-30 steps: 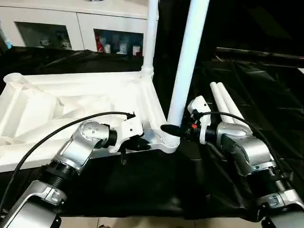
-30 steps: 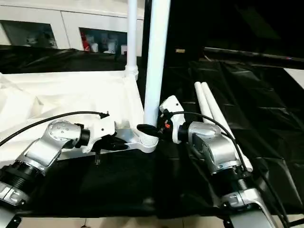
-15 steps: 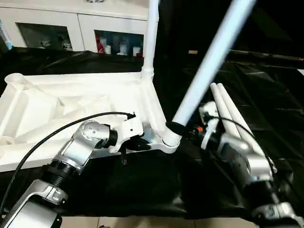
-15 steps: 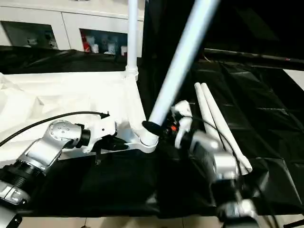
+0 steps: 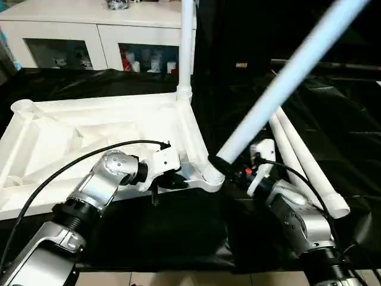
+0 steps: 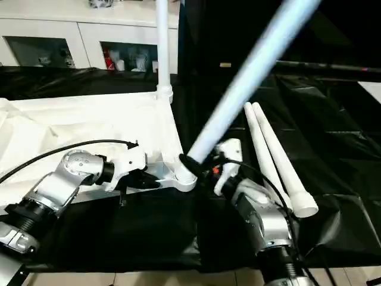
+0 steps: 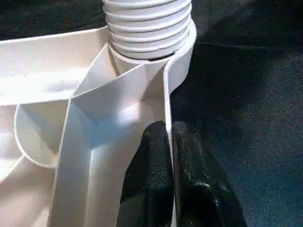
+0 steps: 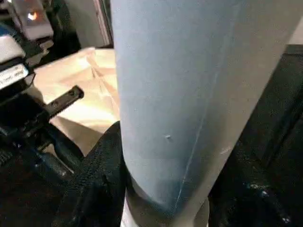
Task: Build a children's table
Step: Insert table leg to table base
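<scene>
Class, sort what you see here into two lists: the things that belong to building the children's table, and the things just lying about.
Belongs to the job:
- table top
- upright leg
- tilted leg held by the right gripper
- two spare legs
- left gripper on the rim

Just lying about:
- white cabinet
- black table cover

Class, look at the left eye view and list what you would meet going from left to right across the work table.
White rimmed plastic tabletop → left gripper, shut on the tabletop's near rim → white upright leg in the far corner socket → right gripper, gripping the tilted white leg → two loose white tube legs on the black cover.
</scene>
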Robot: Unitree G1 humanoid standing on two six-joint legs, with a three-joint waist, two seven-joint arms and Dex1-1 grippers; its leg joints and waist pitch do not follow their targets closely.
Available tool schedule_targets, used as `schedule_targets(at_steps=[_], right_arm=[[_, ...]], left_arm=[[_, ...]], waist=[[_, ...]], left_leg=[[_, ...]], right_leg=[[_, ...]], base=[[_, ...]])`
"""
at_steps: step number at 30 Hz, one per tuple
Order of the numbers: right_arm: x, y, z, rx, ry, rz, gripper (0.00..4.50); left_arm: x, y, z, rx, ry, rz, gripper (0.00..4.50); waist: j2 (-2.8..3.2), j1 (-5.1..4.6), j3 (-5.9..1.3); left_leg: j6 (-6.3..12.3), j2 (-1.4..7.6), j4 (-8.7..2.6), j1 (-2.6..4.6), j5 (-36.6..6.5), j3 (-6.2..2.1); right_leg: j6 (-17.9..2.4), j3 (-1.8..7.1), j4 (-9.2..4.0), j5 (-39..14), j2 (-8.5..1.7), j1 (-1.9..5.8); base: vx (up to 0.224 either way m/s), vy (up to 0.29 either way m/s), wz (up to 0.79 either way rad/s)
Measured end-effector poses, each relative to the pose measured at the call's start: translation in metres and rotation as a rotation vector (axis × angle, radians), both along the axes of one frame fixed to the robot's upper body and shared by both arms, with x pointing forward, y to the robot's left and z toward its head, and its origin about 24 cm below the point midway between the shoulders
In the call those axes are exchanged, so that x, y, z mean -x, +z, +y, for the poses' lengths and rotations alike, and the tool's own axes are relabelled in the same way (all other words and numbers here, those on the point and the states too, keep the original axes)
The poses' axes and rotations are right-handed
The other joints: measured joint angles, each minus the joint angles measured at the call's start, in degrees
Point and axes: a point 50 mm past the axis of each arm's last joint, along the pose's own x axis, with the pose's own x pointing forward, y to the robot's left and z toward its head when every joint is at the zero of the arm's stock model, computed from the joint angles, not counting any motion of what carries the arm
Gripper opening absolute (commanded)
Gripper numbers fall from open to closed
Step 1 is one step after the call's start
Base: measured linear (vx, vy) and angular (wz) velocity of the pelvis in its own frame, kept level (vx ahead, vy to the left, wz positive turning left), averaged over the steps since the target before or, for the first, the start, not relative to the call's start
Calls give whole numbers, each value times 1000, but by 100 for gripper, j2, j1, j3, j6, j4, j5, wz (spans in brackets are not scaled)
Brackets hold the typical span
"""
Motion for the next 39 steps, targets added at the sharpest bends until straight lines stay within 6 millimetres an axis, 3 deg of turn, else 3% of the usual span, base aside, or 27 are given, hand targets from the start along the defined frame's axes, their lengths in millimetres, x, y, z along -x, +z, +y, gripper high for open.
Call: schedule_targets(at_steps=[7,11,14,21,32,39], right_arm=[[-2,11,2,167,146,-12,188],[-3,13,1,201,184,5,188],[-4,12,0,208,202,22,188],[-3,8,-5,200,242,54,188],[10,3,-1,165,385,37,188],[10,2,1,166,429,25,188]], left_arm=[[3,-2,-2,1,-10,-3,0],[6,-3,-3,6,-6,-6,0],[7,-3,-3,5,-4,-3,0],[11,-4,-3,-6,-34,-12,0],[18,-4,7,-35,-150,51,0],[17,-3,10,-50,-173,77,0]], waist=[[-158,24,-52],[-284,32,-81],[-327,28,-99],[-356,37,-121],[-299,39,-128],[-295,37,-128]], left_leg=[[0,1,-6,-1,0,2],[-1,0,-15,3,-3,6],[-2,-1,-21,2,-4,8],[-6,-1,-37,0,-7,8],[-17,2,-50,13,-14,2],[-18,2,-48,17,-13,-2]], right_leg=[[35,2,-1,-35,0,-1],[21,0,-2,-39,-4,-2],[21,0,-4,-43,-5,-1],[22,-2,-4,-55,-5,3],[12,-7,-3,-69,1,20],[8,-7,-2,-66,2,25]], base=[[0,0,0],[0,0,0],[0,0,0],[0,0,0],[0,0,0],[0,0,0]])
